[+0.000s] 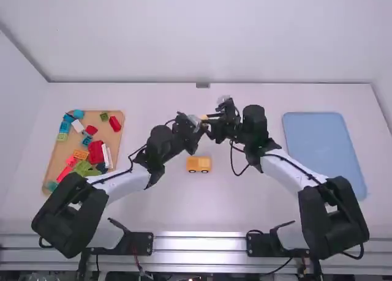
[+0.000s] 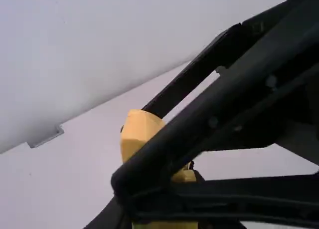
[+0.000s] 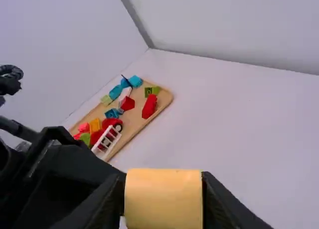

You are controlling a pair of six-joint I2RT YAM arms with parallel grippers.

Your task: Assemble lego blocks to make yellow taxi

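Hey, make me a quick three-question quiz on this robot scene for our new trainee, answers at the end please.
1. True or false: the yellow wheeled piece stands on the blue tray.
2. What is the right pincer gripping?
a) a red block
b) a yellow block
c) a green block
3. Fill in: the wooden tray of loose blocks lies nearer the base of the ___ arm.

Key: 1 false; 2 b; 3 left

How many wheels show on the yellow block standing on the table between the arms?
2. On the side of the yellow block facing the high camera, the left wheel and right wheel sit low. The far side is hidden, so more may be there.
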